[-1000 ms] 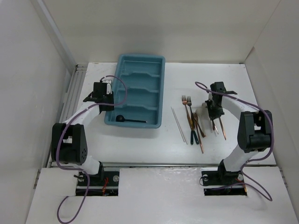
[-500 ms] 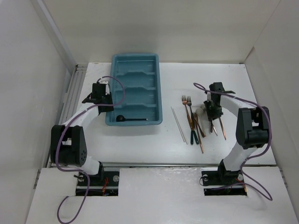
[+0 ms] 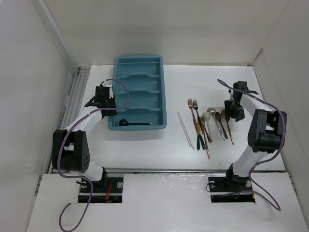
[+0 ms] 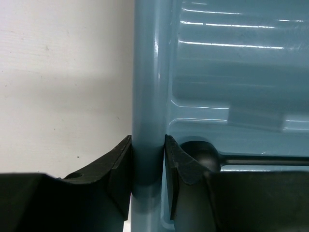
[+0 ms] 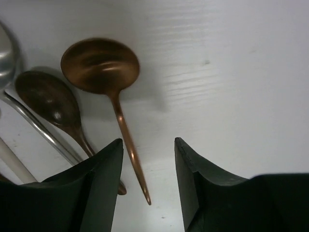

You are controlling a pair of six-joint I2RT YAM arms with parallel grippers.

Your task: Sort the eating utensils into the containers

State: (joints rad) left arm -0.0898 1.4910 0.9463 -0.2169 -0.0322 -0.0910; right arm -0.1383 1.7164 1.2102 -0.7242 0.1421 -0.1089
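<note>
Lying loose on the white desk [image 3: 145, 150], the eating utensils form a close cluster well to the right of the teal tray [image 3: 140, 67]. Two thin silver chopsticks [image 3: 184, 128] lie nearest the tray, then a pair of copper forks [image 3: 193, 104] and the green-handled pieces [image 3: 200, 140]. A silver spoon [image 3: 207, 116] follows, and two copper-coloured spoons lie side by side at the cluster's right edge. The rightmost one, a round-bowled copper spoon [image 5: 100, 65], lies bowl away from the arm bases. Its thin handle runs back into the gap between the right fingers [image 5: 104, 169], which stand apart on either side of it and hold nothing. Whether their tips touch the desk cannot be told. Just left of that spoon lies a darker copper spoon [image 5: 46, 99], and the silver spoon's bowl shows at the wrist view's left edge. One dark spoon [image 3: 135, 123] already lies in the tray's nearest long compartment, bowl to the left, while the other compartments show only bare plastic. The left fingers [image 4: 120, 164] are clamped on the tray's left rim near that corner, one pad outside the wall and one inside it, just beside the dark spoon's bowl.
</note>
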